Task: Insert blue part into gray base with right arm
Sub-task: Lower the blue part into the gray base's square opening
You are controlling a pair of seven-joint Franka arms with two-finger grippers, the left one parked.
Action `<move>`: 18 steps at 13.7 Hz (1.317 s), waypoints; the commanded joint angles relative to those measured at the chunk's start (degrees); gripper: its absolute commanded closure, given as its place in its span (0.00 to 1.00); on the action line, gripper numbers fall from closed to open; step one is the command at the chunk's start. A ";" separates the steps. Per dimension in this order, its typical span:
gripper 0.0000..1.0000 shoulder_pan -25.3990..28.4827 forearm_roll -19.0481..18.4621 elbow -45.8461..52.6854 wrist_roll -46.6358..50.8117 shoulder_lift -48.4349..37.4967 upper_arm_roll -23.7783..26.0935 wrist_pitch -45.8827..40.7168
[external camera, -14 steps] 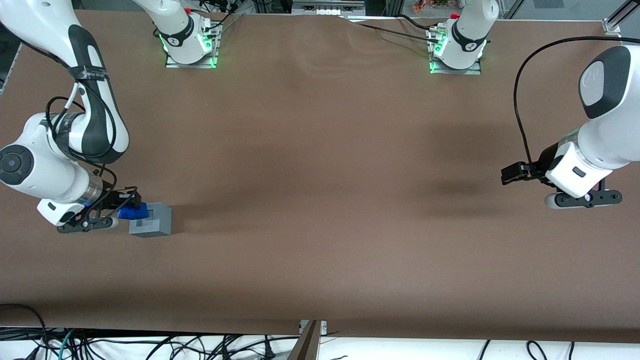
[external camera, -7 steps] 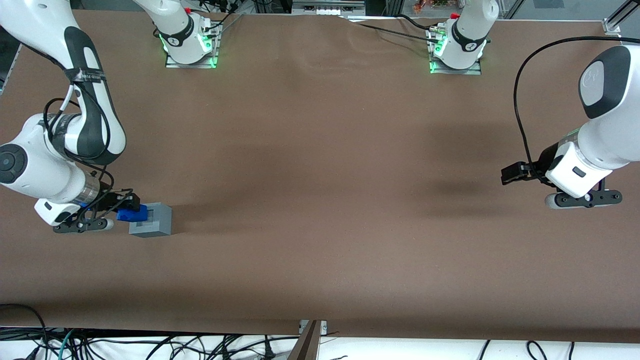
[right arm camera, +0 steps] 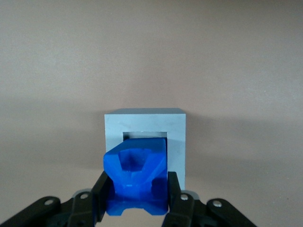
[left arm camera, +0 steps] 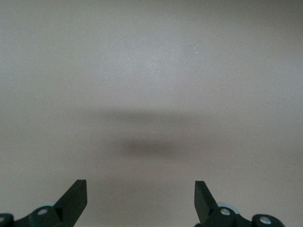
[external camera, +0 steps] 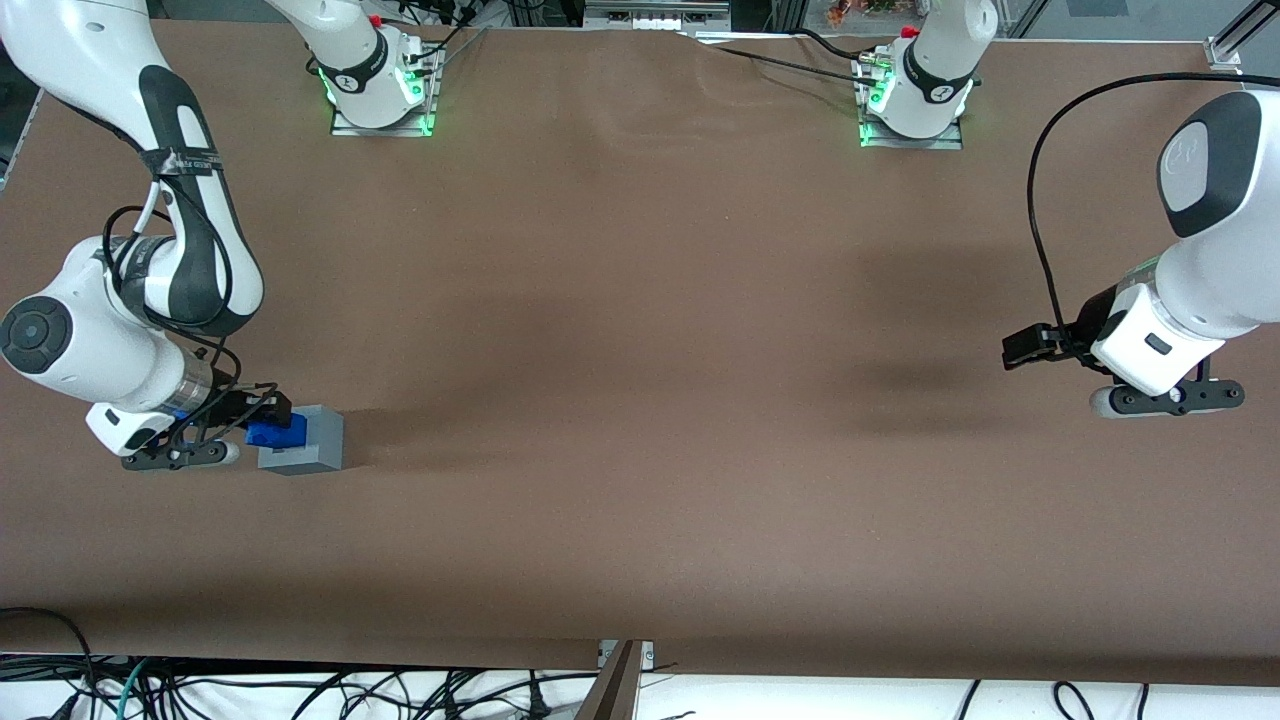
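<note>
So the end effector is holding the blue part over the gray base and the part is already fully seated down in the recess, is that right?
Not quite. The end effector does hold the blue part over the gray base, but the part is not seated. The right wrist view shows it above the base's top with part of the recess uncovered.

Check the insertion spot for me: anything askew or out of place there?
Nothing stands out. The gripper holds the blue part squarely over the gray base, partly covering its recess; the part is not yet seated.

Probably a robotics lab: bolted arm bases [external camera: 380,95], brown-covered table [external camera: 640,350], cable tangle [external camera: 300,690].
</note>
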 commanded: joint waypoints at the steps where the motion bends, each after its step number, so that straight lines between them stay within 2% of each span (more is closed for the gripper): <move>1: 0.77 -0.18 1.18 -0.62 -0.27 -0.07 0.18 1.22; 6: 0.76 0.00 1.18 -0.62 -0.09 1.59 0.36 3.58; 8: 0.71 -0.09 1.18 -0.62 -0.18 2.21 0.36 4.12; 9: 0.55 -0.09 1.18 -0.62 -0.09 2.21 0.36 4.03; 10: 0.24 -0.09 1.18 -0.54 -0.09 2.21 0.36 4.03; 11: 0.01 0.00 1.18 -0.10 -0.09 2.12 0.36 3.86; 14: 0.01 0.35 1.18 0.52 1.66 0.99 0.54 2.37; 18: 0.01 0.79 0.83 2.27 2.72 -3.05 0.54 -5.44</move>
